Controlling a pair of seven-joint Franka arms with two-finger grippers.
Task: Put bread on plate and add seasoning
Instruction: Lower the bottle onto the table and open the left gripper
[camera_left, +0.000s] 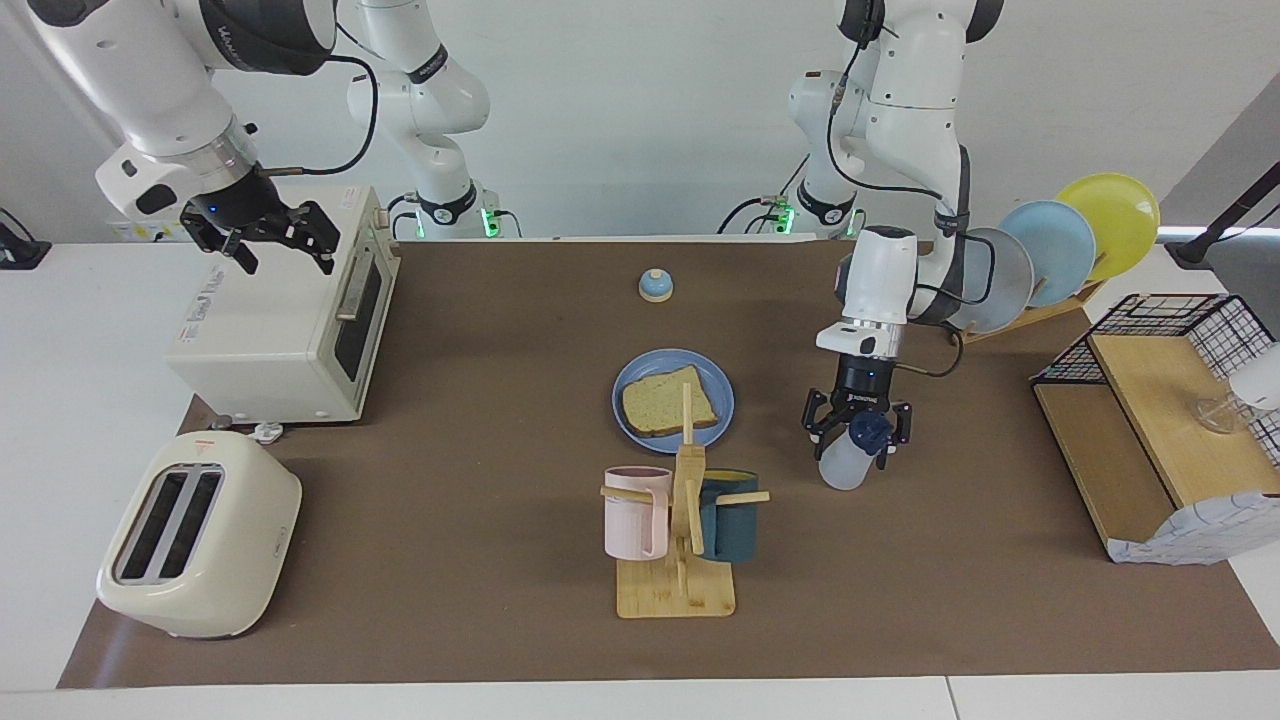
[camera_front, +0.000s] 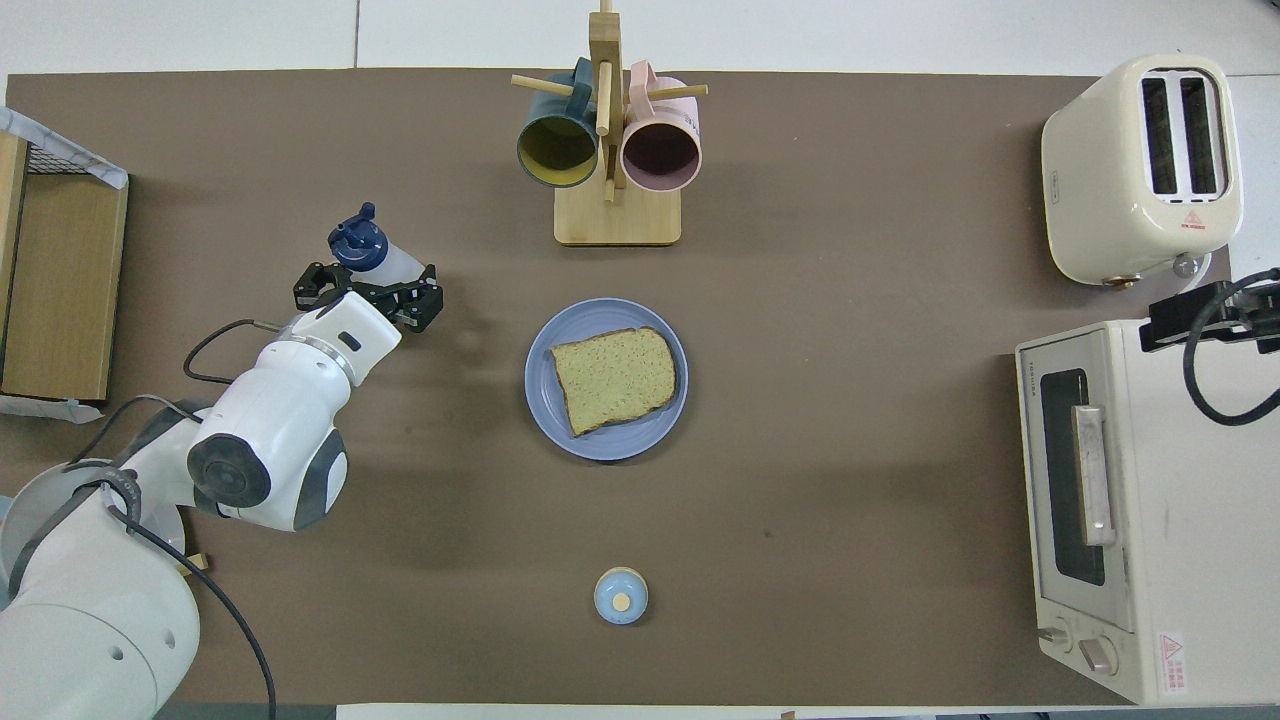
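Blue plate sits mid-frame on the brown surface with the bread lying flat on it. Right of centre in the facing view, the left tool stands with fingers spread wide to either side of the seasoning bottle's navy cap, gripping nothing; whether a fingertip touches the bottle cannot be told. Upper left, the right tool hangs wide and empty over the toaster oven. Overhead, it is cut off at the right edge.

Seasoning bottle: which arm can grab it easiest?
Left. The left gripper hangs open right around the seasoning bottle, while the right gripper waits over the toaster oven at the right arm's end.
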